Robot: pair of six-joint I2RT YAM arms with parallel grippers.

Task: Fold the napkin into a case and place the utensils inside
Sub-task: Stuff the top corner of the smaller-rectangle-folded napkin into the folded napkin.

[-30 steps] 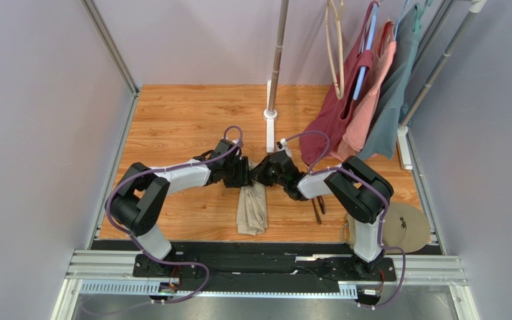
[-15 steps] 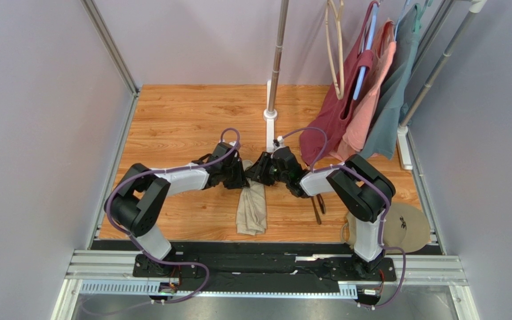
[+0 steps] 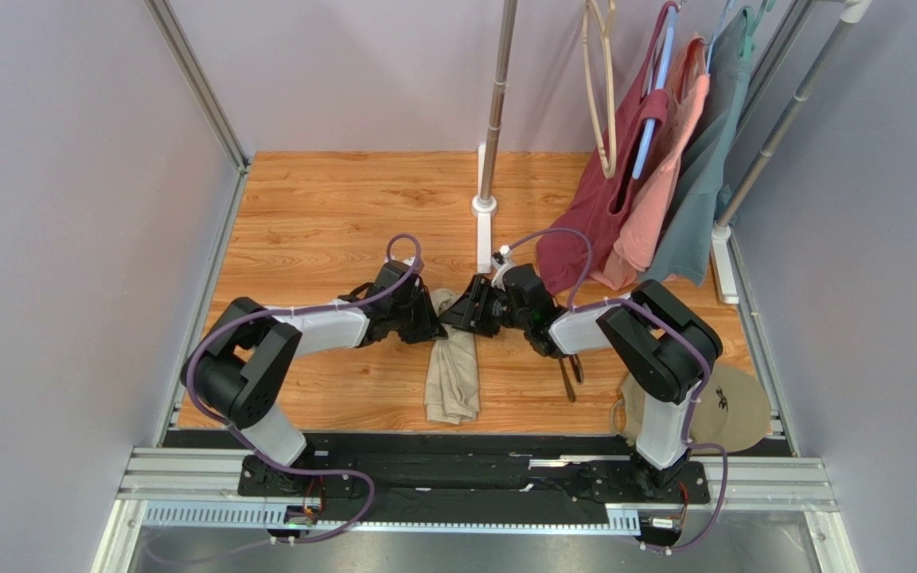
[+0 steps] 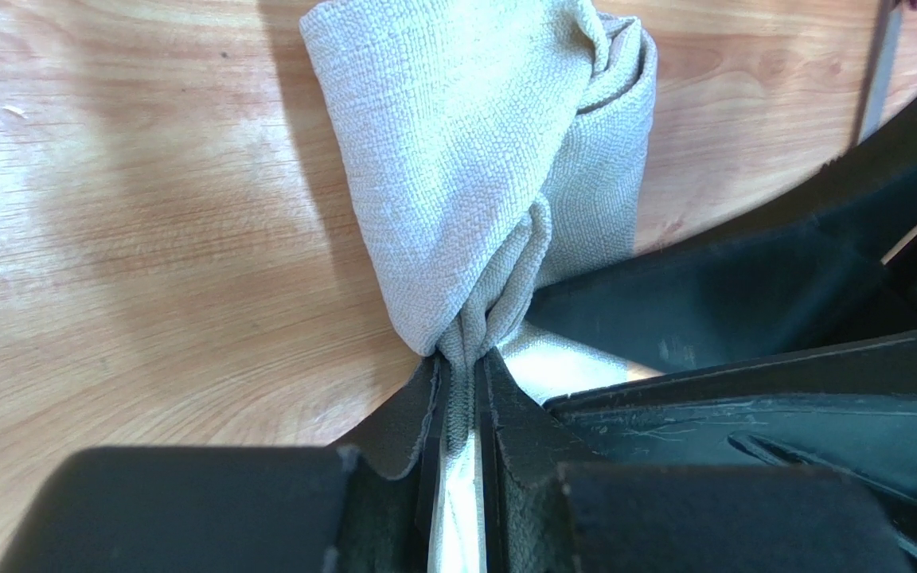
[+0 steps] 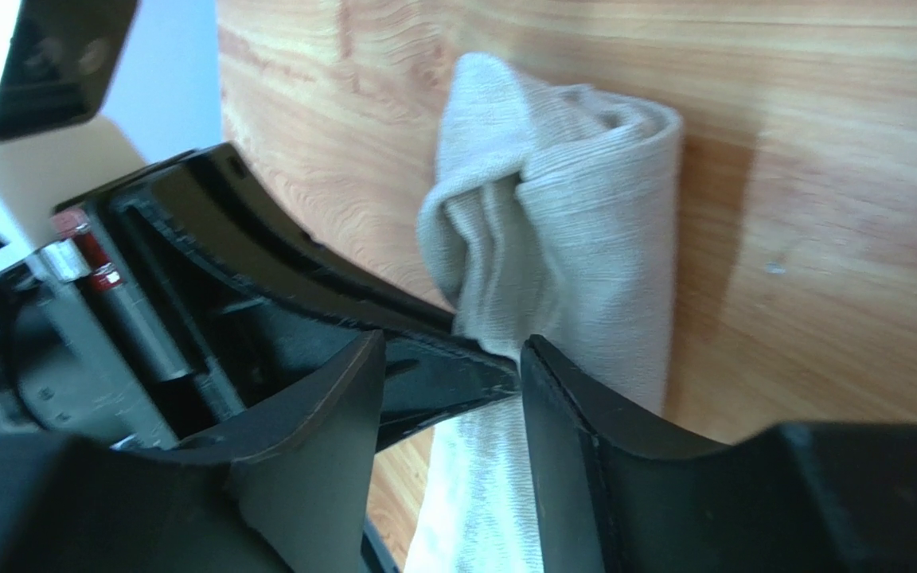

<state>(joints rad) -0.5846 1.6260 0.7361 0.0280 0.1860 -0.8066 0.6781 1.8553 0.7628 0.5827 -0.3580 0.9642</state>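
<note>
Left gripper (image 4: pixel 463 373): fingers are clamping a bunched end of the napkin (image 4: pixel 475 155), with the cloth pinched between them.
Right gripper (image 5: pixel 451 353): fingers are standing apart, gripping nothing, and hovering just beside the left gripper at the same cloth end.
Napkin: lying as a narrow folded strip on the wooden table (image 3: pixel 320 215), between the two arms.
Utensils (image 3: pixel 570 373): lying on the table right of the napkin, apart from it, near the right arm.

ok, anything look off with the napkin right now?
Yes. The far end of the napkin is twisted into a rope-like bunch rather than a flat fold, right where the left end effector pinches it. The right end effector stands open beside that bunch. The utensils lie to the napkin's right, not inside it.
</note>
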